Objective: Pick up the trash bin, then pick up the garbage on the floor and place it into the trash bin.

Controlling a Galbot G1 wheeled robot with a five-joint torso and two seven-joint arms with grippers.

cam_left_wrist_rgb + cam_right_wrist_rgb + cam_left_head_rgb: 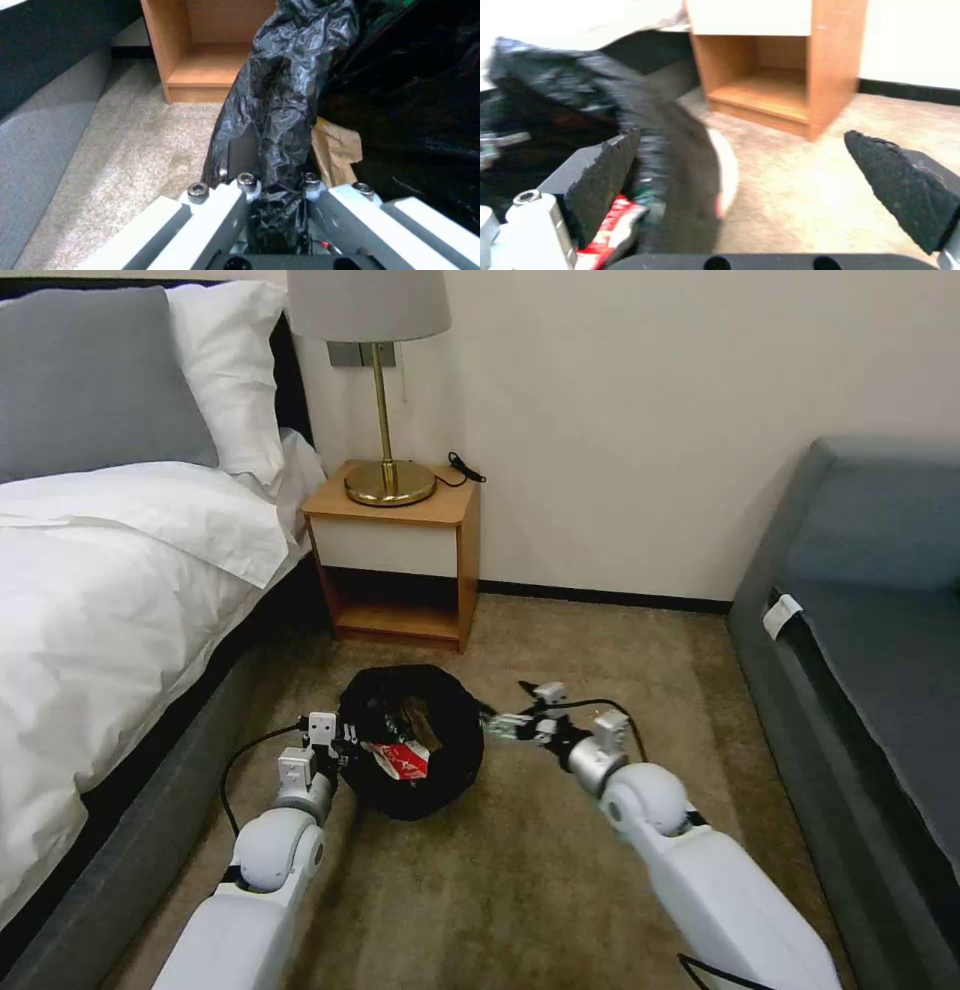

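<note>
Head view puts the trash bin (412, 753) on the carpet between our arms, the red-and-white carton (402, 759) and brown paper (336, 149) inside. Our left gripper (342, 748) reaches forward and pinches the bin's near-left rim, bag clamped between its fingers (243, 153). Our right gripper (500, 725) stretches to the bin's right rim, fingers (905, 183) spread wide. Beyond stands the nightstand (398, 553).
</note>
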